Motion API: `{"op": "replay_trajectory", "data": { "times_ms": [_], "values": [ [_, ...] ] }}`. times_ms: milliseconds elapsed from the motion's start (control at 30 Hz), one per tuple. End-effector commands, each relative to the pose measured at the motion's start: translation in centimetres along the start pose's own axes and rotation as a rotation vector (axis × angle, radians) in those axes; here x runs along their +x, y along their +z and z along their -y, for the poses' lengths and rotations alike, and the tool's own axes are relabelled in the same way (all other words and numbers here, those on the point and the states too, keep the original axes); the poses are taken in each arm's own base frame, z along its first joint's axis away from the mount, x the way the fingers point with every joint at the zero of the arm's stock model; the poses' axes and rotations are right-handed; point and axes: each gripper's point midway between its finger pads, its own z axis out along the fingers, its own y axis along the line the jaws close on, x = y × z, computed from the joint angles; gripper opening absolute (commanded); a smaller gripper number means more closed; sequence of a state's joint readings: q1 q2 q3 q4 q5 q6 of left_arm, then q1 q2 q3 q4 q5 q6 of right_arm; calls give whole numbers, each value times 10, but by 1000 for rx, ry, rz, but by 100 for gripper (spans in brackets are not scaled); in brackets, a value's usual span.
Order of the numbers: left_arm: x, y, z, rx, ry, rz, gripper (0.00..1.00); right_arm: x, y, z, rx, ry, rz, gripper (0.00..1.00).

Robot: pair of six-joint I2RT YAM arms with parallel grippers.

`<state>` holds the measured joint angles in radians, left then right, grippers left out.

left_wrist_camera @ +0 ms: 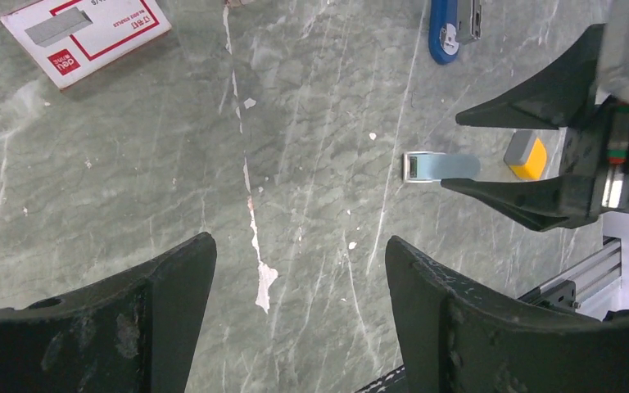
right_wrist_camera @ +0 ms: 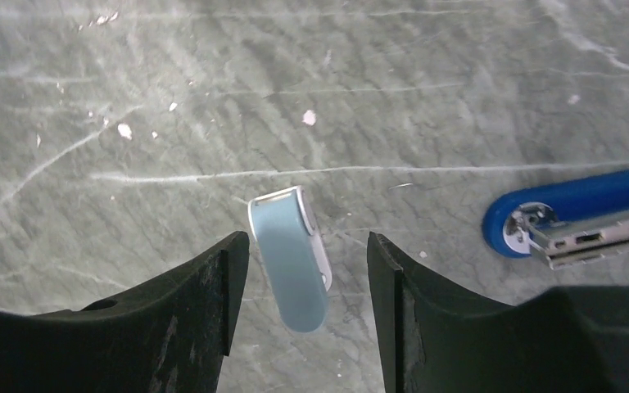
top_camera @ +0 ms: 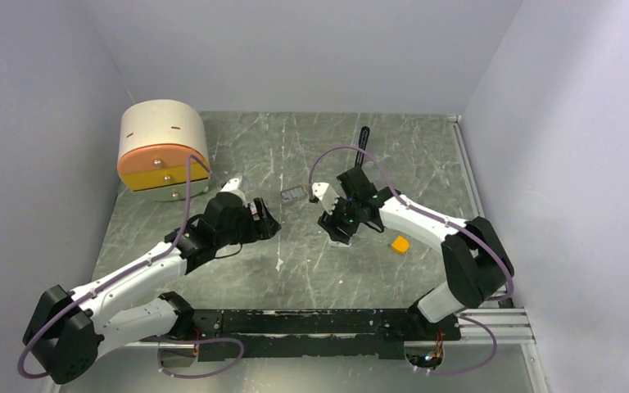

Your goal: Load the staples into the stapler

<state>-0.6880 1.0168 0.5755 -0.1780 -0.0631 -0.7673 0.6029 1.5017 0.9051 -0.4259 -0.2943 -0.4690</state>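
stapler (right_wrist_camera: 577, 196): lies on the bench (top_camera: 426, 155), long axis running away from the arm bases toward the far wall. its rounded blue near end shows a bare metal channel.
staples box (left_wrist_camera: 86, 33): red and white, flat on the bench, off to the left of the stapler's near end and apart from it.
right gripper (right_wrist_camera: 307, 237): jaws apart, straddling a pale-blue piece (right_wrist_camera: 291, 262) that lies just beside the stapler's near end. a gap shows on each side, so nothing is held.
left gripper (left_wrist_camera: 299, 244): jaws wide apart and empty, less far left of the stapler than the box.
key relation: the box lies to the left of both grippers, ahead of the left jaws and to one side. the left arm looks nearer the box, the right arm nearer the stapler.
writing: "deli" in white on a red patch and the word "staples". a grey strip shows on the box face, printed or real i cannot tell. the smaller print is unreadable.
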Motion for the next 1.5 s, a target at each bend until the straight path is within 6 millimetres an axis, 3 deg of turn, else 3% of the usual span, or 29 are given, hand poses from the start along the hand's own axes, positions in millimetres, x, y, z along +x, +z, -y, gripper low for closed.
{"op": "replay_trajectory", "data": {
  "times_ms": [0,300,433,667,800,967,1067,1267,1400,1467],
  "values": [
    [-7,-8,1,-7,15,22,81,4,3,-14,-108,-114,-44,59],
    [-4,-11,-5,7,-10,61,81,32,26,-24,-146,-109,-183,57],
    [5,-5,-11,1,-55,50,81,41,31,-24,-131,-54,-220,45],
    [16,5,-15,-10,-64,12,80,17,46,-29,-102,179,-140,19],
    [17,6,-17,-17,-45,7,81,6,65,-25,-16,384,-141,8],
    [21,9,-16,10,-40,8,81,18,82,-9,228,619,-200,1],
    [20,12,-16,16,-41,18,81,20,81,6,379,758,-146,1],
    [9,17,-12,19,-33,55,82,22,72,5,479,943,-71,3],
    [11,24,-7,44,-16,48,82,25,66,-3,454,962,-70,17],
    [12,28,-8,46,-2,49,82,25,65,-7,436,956,-71,35]
  ]
}}
